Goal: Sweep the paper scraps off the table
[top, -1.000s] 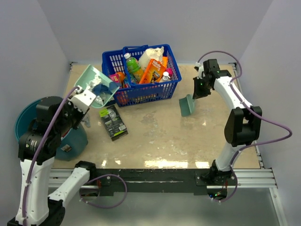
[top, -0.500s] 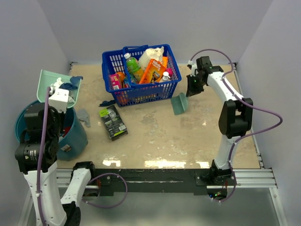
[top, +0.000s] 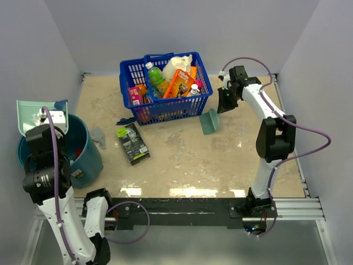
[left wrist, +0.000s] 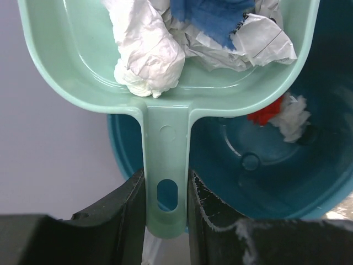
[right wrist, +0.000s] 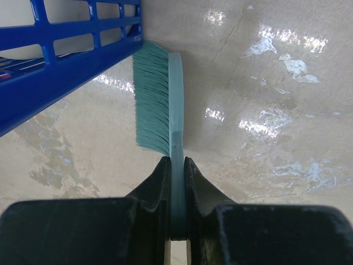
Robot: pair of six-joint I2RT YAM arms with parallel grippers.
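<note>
My left gripper point(left wrist: 166, 187) is shut on the handle of the mint-green dustpan point(left wrist: 83, 61), which it holds over the teal bucket point(left wrist: 231, 165). White point(left wrist: 149, 55) and dark blue point(left wrist: 212, 16) paper scraps lie in the pan. Red and white scraps point(left wrist: 276, 110) lie in the bucket. In the top view the pan point(top: 30, 110) is at the far left. A grey scrap point(top: 99, 137) and a dark blue scrap point(top: 126, 120) lie on the table point(top: 231, 154). My right gripper point(right wrist: 176, 163) is shut on the mint-green brush point(right wrist: 160, 99), bristles against the basket's corner.
A blue basket point(top: 165, 88) full of bottles and packets stands at the back centre; its wall also shows in the right wrist view point(right wrist: 66, 44). A flat black-and-green packet point(top: 132, 143) lies in front of it. The teal bucket point(top: 83, 157) stands on the table, at its left edge.
My left arm has swung the loaded dustpan left, from beside the basket to over the bucket. My right gripper moved the brush left toward the basket's corner, then held still.
</note>
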